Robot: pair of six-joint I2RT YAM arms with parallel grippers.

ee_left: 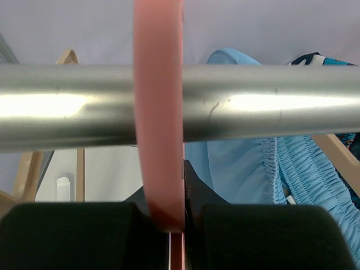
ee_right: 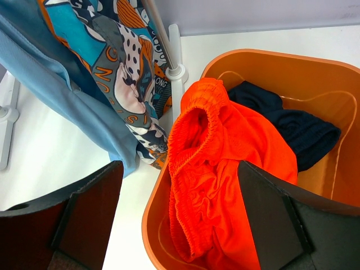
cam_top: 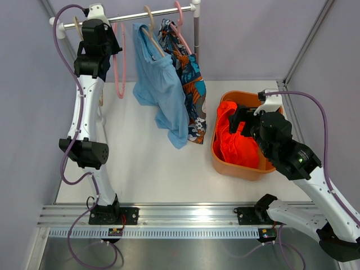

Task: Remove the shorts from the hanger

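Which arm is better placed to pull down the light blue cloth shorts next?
Right, probably: the right gripper is open above the orange plastic basket, near the hanging light blue cloth shorts. The left gripper is shut on the bare pink hanger at the metal rail.

Orange tub (cam_top: 239, 170), metal rail (ee_left: 270, 101), white table (cam_top: 140, 163)

There are 4 pairs of shorts (cam_top: 169, 95) (1 light blue pair (ee_left: 242, 169), 1 printed pair (cam_top: 194, 84), 1 orange-red pair (cam_top: 236, 143), 1 navy pair (ee_right: 292, 126)), 4 hangers (cam_top: 120, 67) (2 pink hangers (ee_left: 158, 140), 2 wooden hangers (ee_left: 337, 154)), 1 rail (cam_top: 135, 15), 1 orange tub (cam_top: 239, 169) and 2 robot arms (cam_top: 84, 109) on 1 bench (cam_top: 146, 169).
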